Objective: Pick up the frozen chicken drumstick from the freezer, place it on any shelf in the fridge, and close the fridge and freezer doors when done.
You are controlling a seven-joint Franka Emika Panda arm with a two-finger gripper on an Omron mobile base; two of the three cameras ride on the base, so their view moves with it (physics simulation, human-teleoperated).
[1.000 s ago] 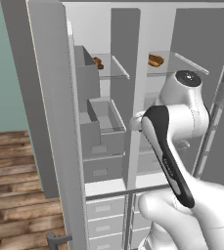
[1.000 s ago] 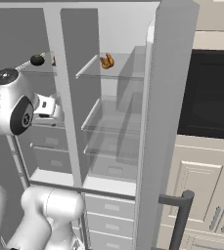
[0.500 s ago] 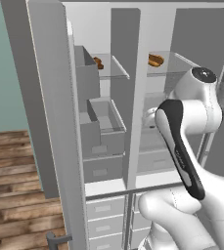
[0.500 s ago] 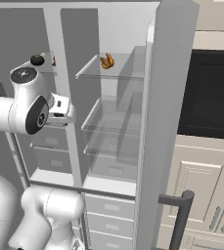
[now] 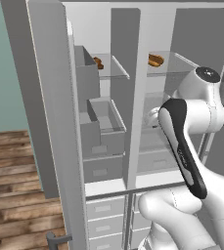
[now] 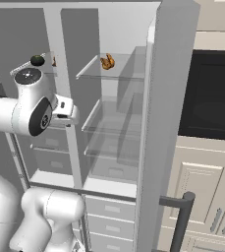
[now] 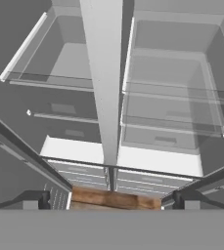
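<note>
The freezer (image 5: 86,83) is the left compartment, with boxy grey bins, and its door (image 5: 50,97) stands open. A small brown piece on its top shelf looks like the chicken drumstick (image 5: 98,62). The fridge (image 5: 191,39) is the right compartment, with its door (image 6: 165,123) open too. Its top glass shelf (image 6: 119,69) carries another brown food item (image 6: 107,61). My gripper (image 6: 73,115) hangs at mid height in front of the divider (image 7: 103,73) between the two compartments. It is open and empty, well below the drumstick. In the hand view, its tips (image 7: 111,200) stand wide apart.
A dark round thing (image 6: 37,60) sits on the freezer's top shelf. Grey drawers (image 5: 103,215) run below both compartments. A black oven (image 6: 212,93) and cream cabinets (image 6: 202,197) stand right of the fridge door. The door's bar handle (image 6: 182,221) juts out low. Wood floor (image 5: 15,185) lies to the left.
My arm has risen and swung right, carrying the gripper a little to the right in front of the divider. The jaws have stayed open and the food has not moved.
</note>
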